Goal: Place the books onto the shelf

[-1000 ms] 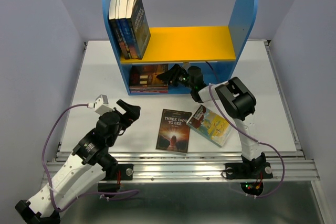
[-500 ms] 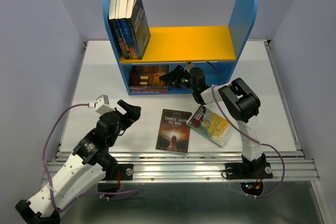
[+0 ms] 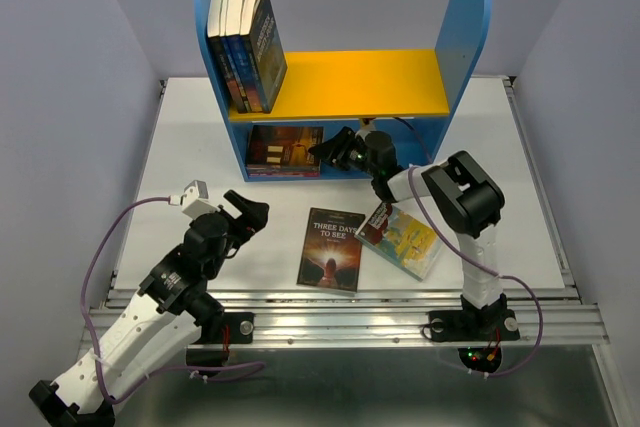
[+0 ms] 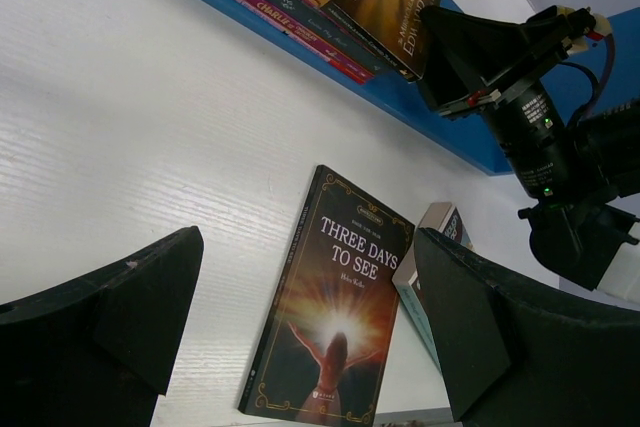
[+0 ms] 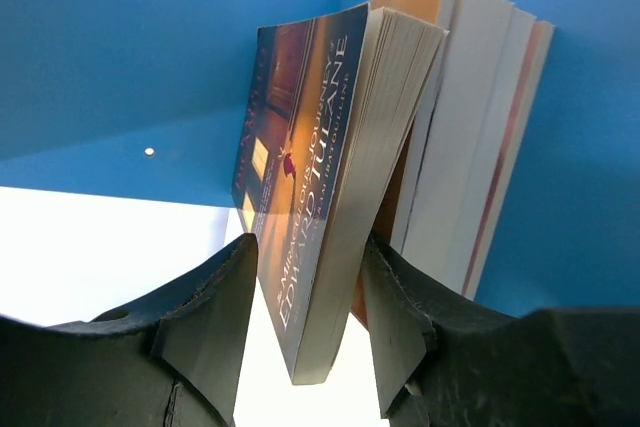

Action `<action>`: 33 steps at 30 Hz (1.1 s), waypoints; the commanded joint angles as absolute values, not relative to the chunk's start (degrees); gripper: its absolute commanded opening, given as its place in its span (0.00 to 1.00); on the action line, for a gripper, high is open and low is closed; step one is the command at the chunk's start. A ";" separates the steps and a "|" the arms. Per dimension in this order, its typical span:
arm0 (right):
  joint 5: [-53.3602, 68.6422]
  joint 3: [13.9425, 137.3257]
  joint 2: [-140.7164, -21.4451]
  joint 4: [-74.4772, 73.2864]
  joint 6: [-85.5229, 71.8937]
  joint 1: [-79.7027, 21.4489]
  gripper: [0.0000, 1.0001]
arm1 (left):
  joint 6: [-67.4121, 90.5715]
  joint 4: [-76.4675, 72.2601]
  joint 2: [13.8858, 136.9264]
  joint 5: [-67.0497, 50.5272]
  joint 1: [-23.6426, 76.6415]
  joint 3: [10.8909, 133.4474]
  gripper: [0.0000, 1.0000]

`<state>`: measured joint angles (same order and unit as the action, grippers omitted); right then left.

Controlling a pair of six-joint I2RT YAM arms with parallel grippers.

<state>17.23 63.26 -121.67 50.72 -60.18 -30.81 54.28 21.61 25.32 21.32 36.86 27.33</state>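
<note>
- Looking down from the top camera, we see a white bench closed in by plain pale walls on three sides, with a metal rail along its near edge.
- At the far side stands the shelf, its open front facing the arms.
- On its yellow upper board, the upright books lean against the left panel, long axes vertical and spines to the front.
- In the lower compartment a stack lies flat at the left, long axes along the shelf's width and spines forward.
- We note the right end effector at the stack's right end. Its fingers stand either side of the top book, but we cannot tell whether they press.
- "Three Days to See" lies cover up on the bench, its title end toward the shelf.
- Just beside it on the right, the yellow-and-teal book lies flat, its long axis slanting from far left to near right.
- The left end effector hangs near the left, spread wide and empty.
</note>
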 commanded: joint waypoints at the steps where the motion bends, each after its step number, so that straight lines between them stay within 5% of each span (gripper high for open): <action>1: 15.38 62.67 -118.13 51.07 -58.45 -30.32 0.51 | 53.00 19.07 25.66 21.53 36.47 26.81 0.99; 17: 13.27 59.68 -115.22 48.34 -57.31 -29.27 0.51 | 52.73 18.72 25.93 21.27 36.47 26.72 0.99; 33: 16.78 62.84 -117.42 48.25 -57.04 -29.27 0.35 | 52.73 18.54 26.01 21.36 36.47 26.37 0.99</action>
